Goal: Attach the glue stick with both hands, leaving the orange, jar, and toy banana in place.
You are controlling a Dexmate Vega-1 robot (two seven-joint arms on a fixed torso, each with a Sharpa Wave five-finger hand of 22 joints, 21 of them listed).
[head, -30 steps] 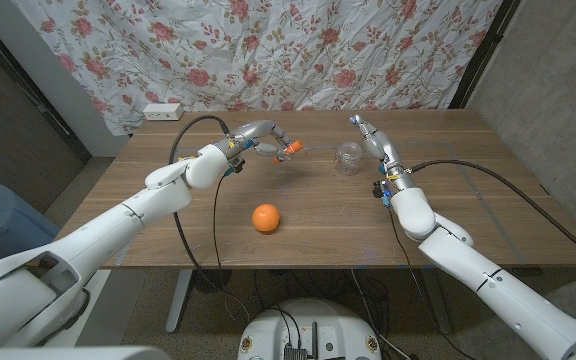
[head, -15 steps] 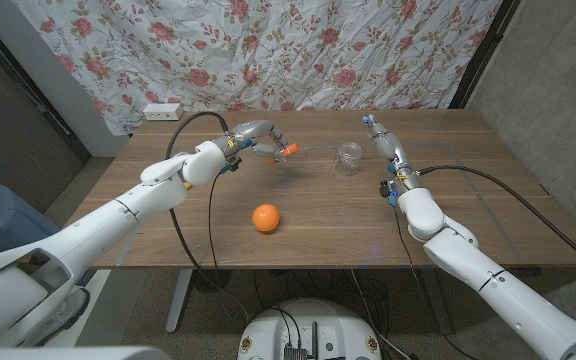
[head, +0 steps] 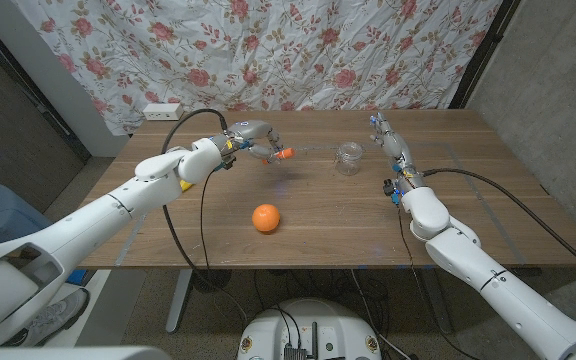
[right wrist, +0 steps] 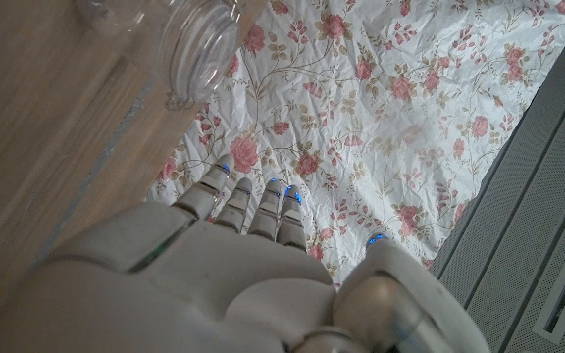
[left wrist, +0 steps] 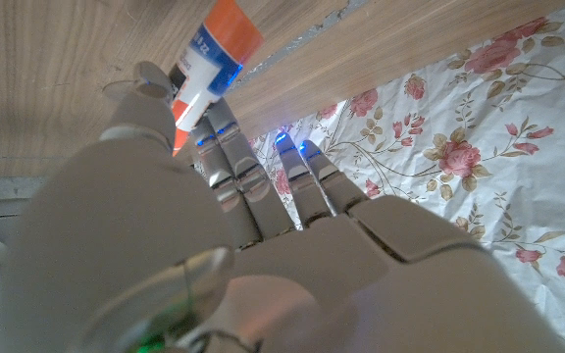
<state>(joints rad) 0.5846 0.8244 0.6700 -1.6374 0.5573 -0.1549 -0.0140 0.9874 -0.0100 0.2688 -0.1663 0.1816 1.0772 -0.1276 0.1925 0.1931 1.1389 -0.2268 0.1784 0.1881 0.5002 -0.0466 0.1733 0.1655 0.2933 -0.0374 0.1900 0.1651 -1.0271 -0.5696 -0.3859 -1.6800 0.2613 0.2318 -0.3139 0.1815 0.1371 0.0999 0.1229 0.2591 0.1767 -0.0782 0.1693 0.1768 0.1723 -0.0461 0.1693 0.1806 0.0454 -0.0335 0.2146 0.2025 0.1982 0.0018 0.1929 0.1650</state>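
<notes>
We are seeing the left robot hand gripping the glue stick above the table's far side, the orange lying nearer, then the clear jar, then the right robot hand holding nothing, fingers extended.

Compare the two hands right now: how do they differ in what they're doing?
The left hand holds the glue stick above the table; the right hand holds nothing, its fingers straight. The left hand is well left of the jar; the right hand is close beside it. Both are over the table's far half.
</notes>
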